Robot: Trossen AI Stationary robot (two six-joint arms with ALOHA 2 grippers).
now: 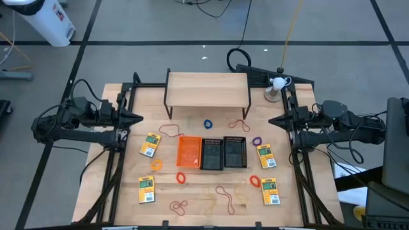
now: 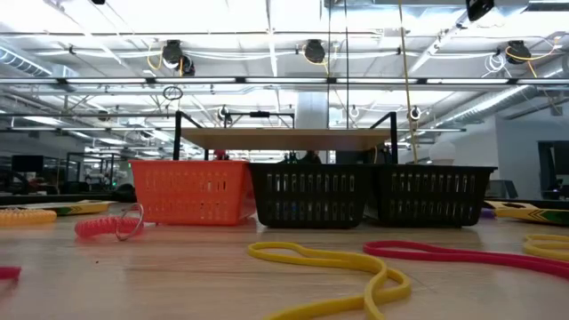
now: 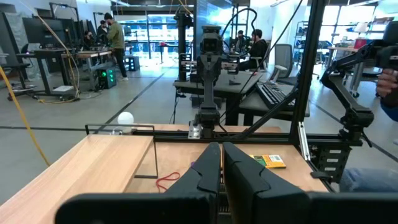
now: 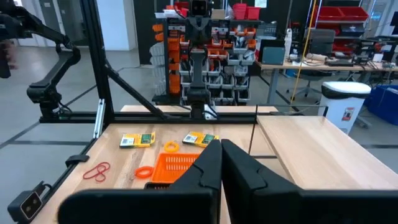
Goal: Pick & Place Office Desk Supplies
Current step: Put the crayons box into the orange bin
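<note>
Three mesh bins stand side by side mid-table: one orange bin and two black bins. Yellow-and-green packs lie flat around them. Thin rubber bands are scattered about, red and yellow, with thicker coiled rings: blue, red, purple, orange. My left gripper hangs shut above the table's left edge. My right gripper hangs shut above the right edge. Neither holds anything.
A light wooden shelf on black legs stands at the far edge, behind the bins. A small white object on a stand sits at the far right corner. Black frame rails run along both sides. People move in the room beyond the table.
</note>
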